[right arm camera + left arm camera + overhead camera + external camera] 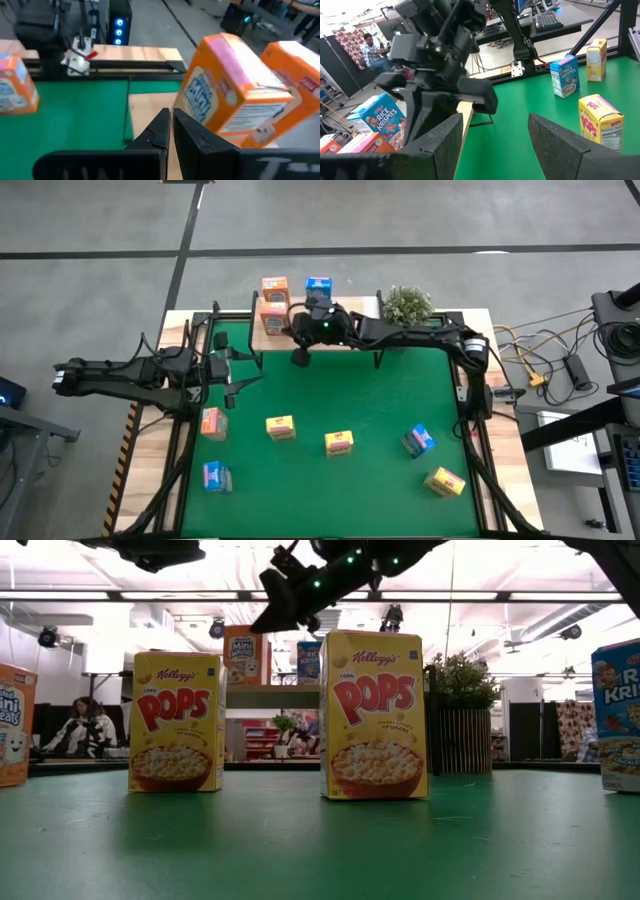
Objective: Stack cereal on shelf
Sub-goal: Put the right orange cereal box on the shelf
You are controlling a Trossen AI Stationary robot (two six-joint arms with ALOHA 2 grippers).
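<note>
The shelf (345, 338) stands at the mat's far edge. It carries two orange-pink cereal boxes (272, 318) (274, 288) and a blue one (318, 285). My right gripper (171, 125) is shut and reaches in from the right, low over the shelf board (147, 107), right beside the nearer orange-pink box (225, 95). My left gripper (492, 140) is open and hovers over the mat's left side (235, 372). The mat also holds an orange-pink box (212, 422), three yellow boxes (281, 427) (339, 443) (444, 481) and two blue ones (418, 440) (217, 477). My right gripper has its shut fingers (192, 132) next to the lower corner (192, 112) of the nearer orange-pink box on the shelf. Whether they touch it I cannot tell. Nothing is between the fingers.
A small potted plant (407, 305) stands at the far edge, right of the shelf. The black frame rails (470, 405) run along the mat's sides. Cables and gear lie off the table to the right. Two of the yellow boxes stand around the middle of the green mat (340, 390). People sit in the room beyond.
</note>
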